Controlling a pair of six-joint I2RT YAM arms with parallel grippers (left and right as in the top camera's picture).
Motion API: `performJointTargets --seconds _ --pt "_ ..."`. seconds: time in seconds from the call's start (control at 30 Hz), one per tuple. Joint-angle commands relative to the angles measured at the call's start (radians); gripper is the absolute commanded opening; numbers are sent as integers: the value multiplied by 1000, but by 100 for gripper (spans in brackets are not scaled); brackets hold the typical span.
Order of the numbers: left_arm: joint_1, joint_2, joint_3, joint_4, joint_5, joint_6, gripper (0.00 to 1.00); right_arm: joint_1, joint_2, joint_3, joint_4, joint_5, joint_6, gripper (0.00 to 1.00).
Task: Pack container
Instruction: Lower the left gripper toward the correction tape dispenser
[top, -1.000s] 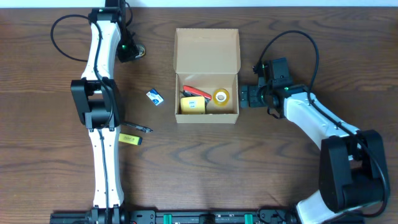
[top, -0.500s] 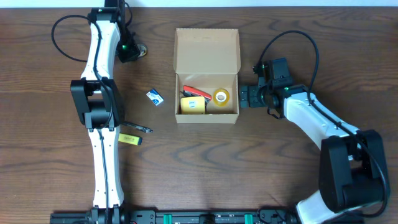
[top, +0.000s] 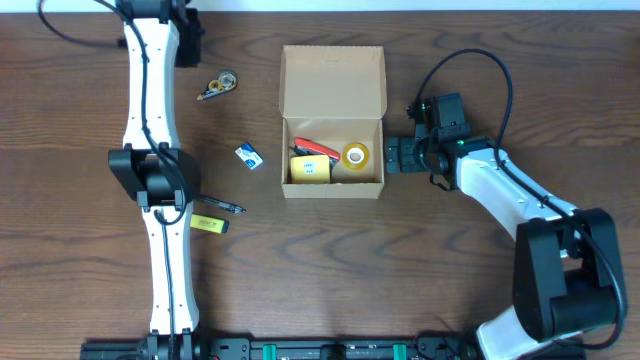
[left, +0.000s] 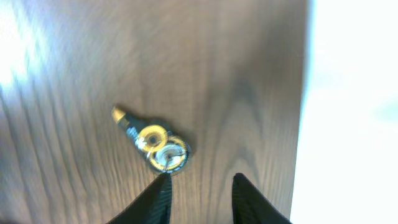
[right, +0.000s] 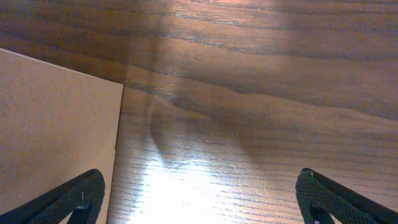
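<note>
The container (top: 333, 75), a tan cardboard box, stands open at the table's middle with its lid flap laid back. Inside lie a red item (top: 318, 149), a yellow item (top: 310, 169) and a yellow tape roll (top: 355, 154). A small round yellow-and-black dispenser (top: 218, 85) lies on the wood, left of the box. In the left wrist view that dispenser (left: 157, 144) sits just beyond my left gripper (left: 200, 186), which is open and holds nothing. My right gripper (top: 396, 156) is beside the box's right wall (right: 56, 124). It stands wide open (right: 199, 199) over bare wood.
A small blue and white item (top: 249, 155), a black pen (top: 220, 206) and a yellow item (top: 209, 223) lie on the table left of the box. The table's far edge (left: 308, 124) is close to the left gripper.
My left gripper has let go of the dispenser and pulled back toward the far edge, which leaves the dispenser uncovered. The right arm has not moved.
</note>
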Motion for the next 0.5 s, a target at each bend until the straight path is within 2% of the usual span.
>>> performJointTargets --seconds 0.0,0.1,0.2,0.27,0.4,0.47 --pt "10 16 96 -7 -49 469 35 -3 9 -2 -1 0 -14 99" --pt "28 16 148 -14 71 875 36 -3 9 -2 -1 0 -14 99" --pt "48 16 156 -51 229 1181 40 -3 9 -2 -1 0 -14 99" --pt "55 16 156 -80 280 1319 41 -3 9 -2 -1 0 -14 99" --pt "48 16 156 -132 286 1611 41 -3 9 -2 -1 0 -14 99" --pt "38 16 156 -146 287 1718 47 -3 9 -2 -1 0 -14 99"
